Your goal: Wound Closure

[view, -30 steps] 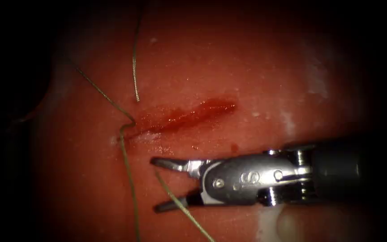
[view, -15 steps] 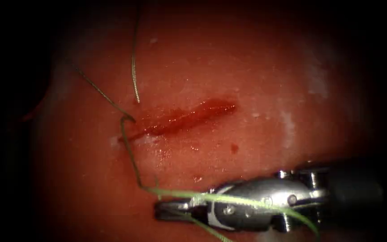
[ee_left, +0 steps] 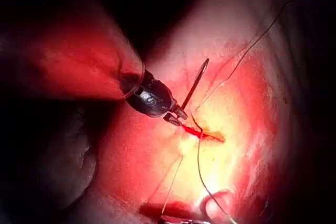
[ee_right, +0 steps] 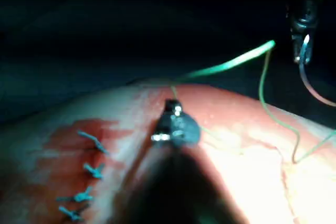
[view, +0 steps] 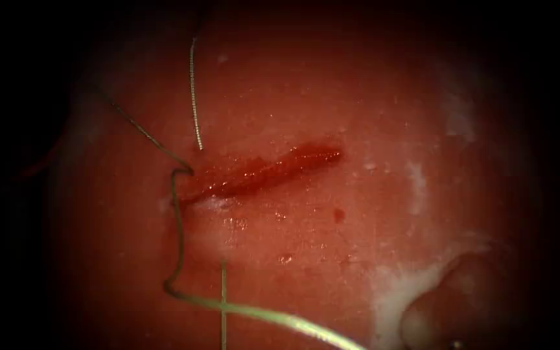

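The tissue (view: pixel 358 129) carries a slanted red cut (view: pixel 267 170). My left tool (ee_left: pixel 177 115) is shut on the curved needle (ee_left: pixel 197 80) near one end. In the endoscope view a braided thread hangs down with its lower end at the tissue just above the cut's left end; I cannot tell whether it enters. Green thread (view: pixel 176 240) comes out at the cut's left end, bends low on the tissue and runs off toward the lower right. My right tool (ee_right: pixel 172 109) is shut on this thread (ee_right: pixel 231 64), which is stretched away from its jaws.
Another thread strand (view: pixel 223 304) stands upright below the cut. A small spot of red fluid (view: pixel 338 214) lies below the cut. Several stitches with cut thread ends (ee_right: pixel 86 171) sit on the tissue beside the right tool. A pale fatty patch (view: pixel 390 291) lies at lower right.
The right tool's open jaws shut on the thread, then moved down and right out of the endoscope view, drawing the thread into a low bend. The hanging thread stayed where it was.
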`<state>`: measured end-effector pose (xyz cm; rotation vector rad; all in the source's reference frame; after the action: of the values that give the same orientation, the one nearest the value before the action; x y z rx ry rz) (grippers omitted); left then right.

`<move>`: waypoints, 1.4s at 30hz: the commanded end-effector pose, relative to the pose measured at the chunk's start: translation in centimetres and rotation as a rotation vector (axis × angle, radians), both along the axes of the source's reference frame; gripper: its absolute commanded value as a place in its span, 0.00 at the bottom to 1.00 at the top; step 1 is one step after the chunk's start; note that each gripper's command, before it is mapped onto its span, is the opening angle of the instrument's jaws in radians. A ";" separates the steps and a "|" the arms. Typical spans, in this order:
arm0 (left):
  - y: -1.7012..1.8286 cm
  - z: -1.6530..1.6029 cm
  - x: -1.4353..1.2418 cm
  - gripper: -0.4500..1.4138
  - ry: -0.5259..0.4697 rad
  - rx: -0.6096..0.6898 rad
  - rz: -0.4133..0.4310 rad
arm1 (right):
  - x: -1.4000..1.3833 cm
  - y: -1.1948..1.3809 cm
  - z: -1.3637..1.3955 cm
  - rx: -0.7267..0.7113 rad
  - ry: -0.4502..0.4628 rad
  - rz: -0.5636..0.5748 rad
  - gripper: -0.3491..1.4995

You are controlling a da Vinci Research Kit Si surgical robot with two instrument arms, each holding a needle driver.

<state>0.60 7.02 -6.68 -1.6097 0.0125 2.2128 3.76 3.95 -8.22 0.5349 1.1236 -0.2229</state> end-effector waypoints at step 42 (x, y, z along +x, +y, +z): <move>-0.05 0.07 -0.10 0.05 -0.003 0.001 0.003 | 0.28 0.86 1.09 -0.091 0.000 0.347 0.00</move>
<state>0.56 7.00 -6.67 -1.6127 0.0115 2.2129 3.97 4.83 -7.14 0.2535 1.1787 0.0282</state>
